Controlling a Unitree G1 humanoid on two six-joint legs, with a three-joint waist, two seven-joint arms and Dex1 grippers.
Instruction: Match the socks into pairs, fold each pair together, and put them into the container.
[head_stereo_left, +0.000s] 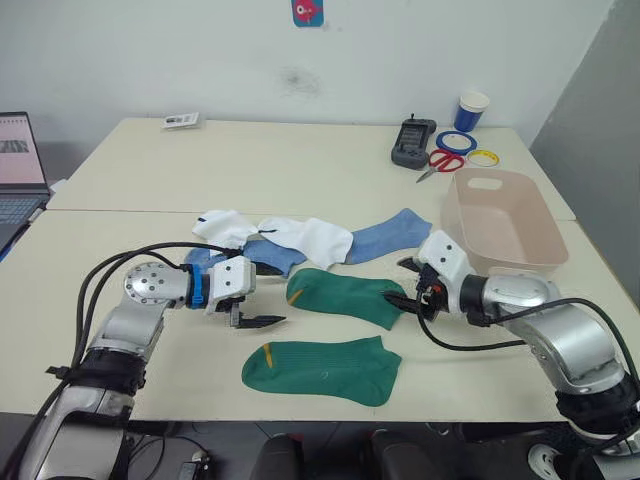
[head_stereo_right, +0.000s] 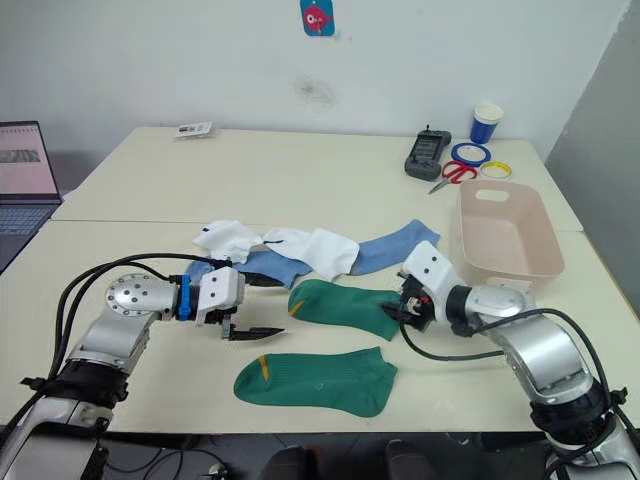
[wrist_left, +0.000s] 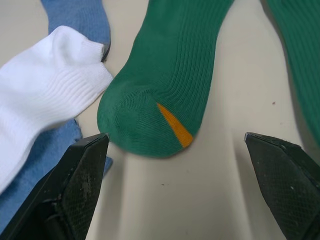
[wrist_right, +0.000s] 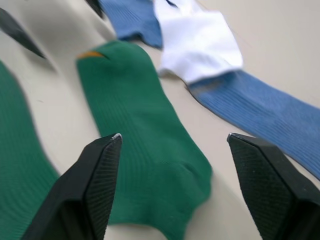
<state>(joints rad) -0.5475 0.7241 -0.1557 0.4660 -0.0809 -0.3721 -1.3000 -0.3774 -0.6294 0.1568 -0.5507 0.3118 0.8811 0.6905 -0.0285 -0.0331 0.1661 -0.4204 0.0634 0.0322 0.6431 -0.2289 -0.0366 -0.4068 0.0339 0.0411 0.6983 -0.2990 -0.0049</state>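
Left gripper (head_stereo_left: 262, 320): fingers spread wide, holding nothing; it hovers low over the table (head_stereo_left: 120, 230), just beside the toe end of the far green sock (head_stereo_left: 345, 297), the end with the yellow mark.
White socks (head_stereo_left: 285, 236): two, lying among the blue ones in a loose heap behind the green pair; one white cuff touches the far green sock's toe in the left wrist view.
Blue socks (head_stereo_left: 390, 236): two, one partly under the white, one stretching toward the bin.
Near green sock (head_stereo_left: 322, 370): flat, by the table's front edge, apart from the far one.
Right gripper (head_stereo_left: 405, 300): fingers spread, empty; set over the cuff end of the far green sock.
Bin (head_stereo_left: 505, 225): at the right side of the table, looks empty, no sock in it.
Step in hand: pairing the green socks; both grippers flank the far one, end to end.
Next move calls for: each gripper closing on its end of that sock, lifting clear of the white cuff, laying it squarely on the near green sock.
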